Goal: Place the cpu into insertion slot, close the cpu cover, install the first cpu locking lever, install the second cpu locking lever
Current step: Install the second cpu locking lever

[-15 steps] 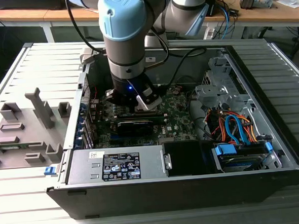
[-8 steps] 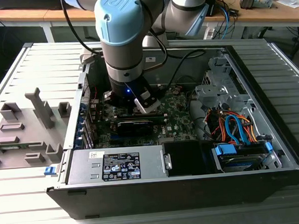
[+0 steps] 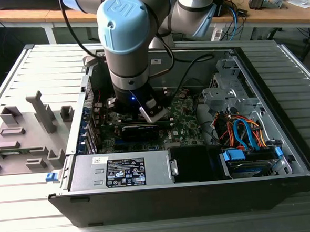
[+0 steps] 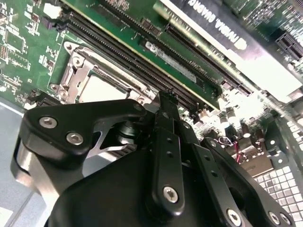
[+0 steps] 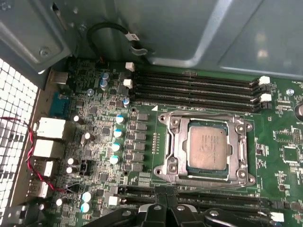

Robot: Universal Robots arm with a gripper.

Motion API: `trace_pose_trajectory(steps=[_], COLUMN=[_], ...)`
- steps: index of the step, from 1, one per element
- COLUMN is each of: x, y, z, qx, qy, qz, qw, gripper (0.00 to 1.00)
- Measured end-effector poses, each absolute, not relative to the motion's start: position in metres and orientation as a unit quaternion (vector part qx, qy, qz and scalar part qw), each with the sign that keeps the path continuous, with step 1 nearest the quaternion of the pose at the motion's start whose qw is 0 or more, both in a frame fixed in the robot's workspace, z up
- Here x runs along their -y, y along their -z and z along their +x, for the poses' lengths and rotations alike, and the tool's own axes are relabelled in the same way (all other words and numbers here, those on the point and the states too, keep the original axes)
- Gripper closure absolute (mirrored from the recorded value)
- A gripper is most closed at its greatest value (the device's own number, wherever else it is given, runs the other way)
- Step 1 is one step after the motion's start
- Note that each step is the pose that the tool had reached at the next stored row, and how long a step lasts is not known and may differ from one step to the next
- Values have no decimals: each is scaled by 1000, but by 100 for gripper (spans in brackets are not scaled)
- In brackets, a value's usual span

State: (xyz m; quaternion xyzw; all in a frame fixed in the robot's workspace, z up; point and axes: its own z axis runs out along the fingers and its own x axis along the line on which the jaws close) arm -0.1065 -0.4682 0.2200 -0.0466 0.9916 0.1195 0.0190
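Print in the scene – little of it is readable

Small print covers the white label (image 3: pixel 126 173) on the power supply (image 3: pixel 90 175); white letters run along the black card (image 4: pixel 227 33); the cpu (image 5: pixel 208 147) carries faint engraving – too fine to read.

Open room lies above the cpu cover (image 5: pixel 207 146) just ahead of the tool (image 5: pixel 163 208); memory slots (image 5: pixel 199 87) and the case wall (image 5: pixel 199 33) rise beyond it.

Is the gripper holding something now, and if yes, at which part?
Nothing is held. The gripper is shut and empty; the cpu sits in the insertion slot.
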Motion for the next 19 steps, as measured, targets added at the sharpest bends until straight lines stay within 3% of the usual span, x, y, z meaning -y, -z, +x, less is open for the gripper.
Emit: trace_pose_trajectory(steps=[10, 19], x=[470, 464], y=[-216, -207], z=[-108, -110], qx=[-988, -989], qy=[-143, -141], qz=[-46, -46], qw=[20, 20], gripper=[89, 89])
